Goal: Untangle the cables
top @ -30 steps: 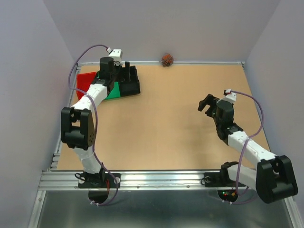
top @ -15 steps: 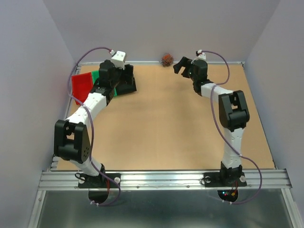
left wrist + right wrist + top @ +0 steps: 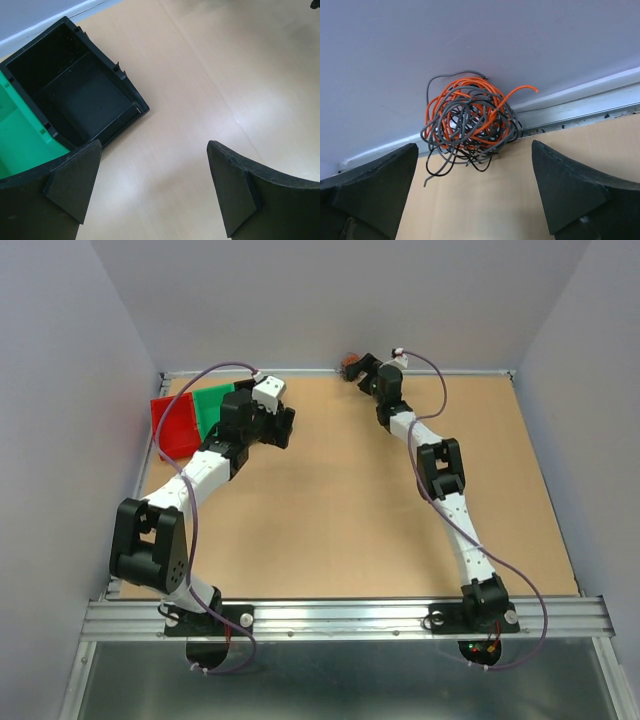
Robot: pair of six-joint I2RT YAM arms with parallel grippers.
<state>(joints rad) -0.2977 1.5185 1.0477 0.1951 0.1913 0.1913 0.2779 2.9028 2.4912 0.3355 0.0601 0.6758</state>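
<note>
The cables (image 3: pixel 470 117) are a small tangled ball of orange, grey and black wires. They lie at the table's far edge against the back wall and its metal rail. My right gripper (image 3: pixel 474 152) is open just in front of the ball, one finger off to each side, touching nothing. From above, the right arm stretches out to the back edge, where its gripper (image 3: pixel 366 370) partly covers the cables (image 3: pixel 349 362). My left gripper (image 3: pixel 154 146) is open and empty over bare table, next to a black bin (image 3: pixel 75 92).
A red bin (image 3: pixel 170 425), a green bin (image 3: pixel 212 403) and the black bin stand together at the back left, with the left gripper (image 3: pixel 278 425) over their right end. The green bin (image 3: pixel 20 135) adjoins the black one. Grey walls close off the table's back and sides.
The right arm swung from the right middle of the table to the back edge and now stands at the cables. The left arm shifted a little to the right. Both grippers stayed open.
</note>
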